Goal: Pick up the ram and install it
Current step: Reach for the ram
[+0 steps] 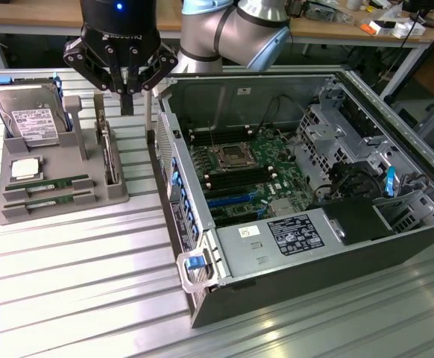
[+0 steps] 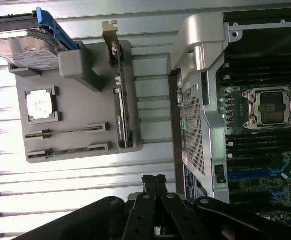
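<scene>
Open server case [image 1: 314, 294], grey tray [image 1: 53, 211]

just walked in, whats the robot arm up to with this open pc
The robot arm's gripper hangs shut and empty, up in the air near the edge of the grey tray that faces the open computer case. Two ram sticks stand on edge in their slots on the tray, next to a processor chip and a hard drive. Nothing has been picked up yet.
</scene>
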